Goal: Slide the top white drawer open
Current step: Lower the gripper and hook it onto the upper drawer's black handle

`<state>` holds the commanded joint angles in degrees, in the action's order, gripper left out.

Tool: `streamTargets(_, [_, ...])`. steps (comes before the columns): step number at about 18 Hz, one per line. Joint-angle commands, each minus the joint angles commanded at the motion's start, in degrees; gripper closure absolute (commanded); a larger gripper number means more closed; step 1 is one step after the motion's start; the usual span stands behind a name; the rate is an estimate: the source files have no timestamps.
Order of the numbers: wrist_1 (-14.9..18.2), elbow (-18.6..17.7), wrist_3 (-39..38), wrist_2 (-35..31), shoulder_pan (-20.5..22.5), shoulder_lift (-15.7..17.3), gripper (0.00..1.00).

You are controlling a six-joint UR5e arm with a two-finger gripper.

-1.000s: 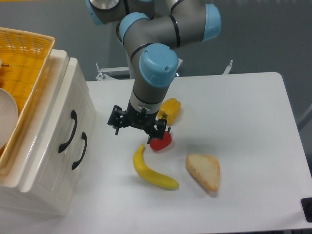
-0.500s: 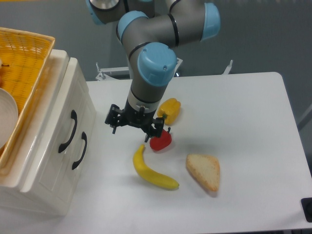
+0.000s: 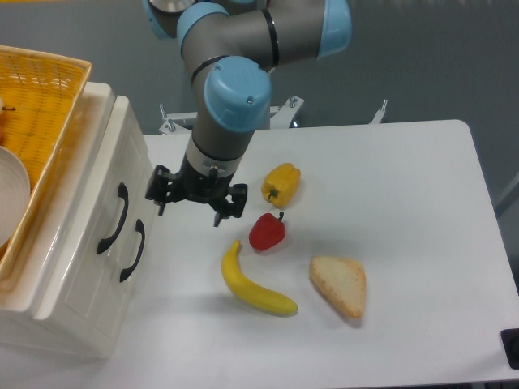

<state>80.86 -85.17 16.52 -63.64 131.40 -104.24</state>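
The gripper [image 3: 195, 203] hung over the table [image 3: 405, 203] with its fingers spread and nothing between them, near the top drawer [image 3: 97, 194] at the left but not touching its handle [image 3: 114, 217]. That drawer sat closed. A red pepper [image 3: 267, 231], banana [image 3: 254, 285], yellow pepper [image 3: 281, 183] and bread [image 3: 339, 284] lay on the side of the gripper away from the drawer.

— Where does the top white drawer [image 3: 109, 212] sit?
— At nine o'clock on the tabletop [image 3: 405, 203], basket [image 3: 40, 121] on top.
— And the pincer [image 3: 195, 197]?
— Just beside the drawer, three o'clock of it; banana [image 3: 253, 285] at half past four.
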Motion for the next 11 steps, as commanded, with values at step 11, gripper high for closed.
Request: streamTargets(11, [0.0, -1.3, -1.7, 0.1, -3.3, -1.9, 0.00])
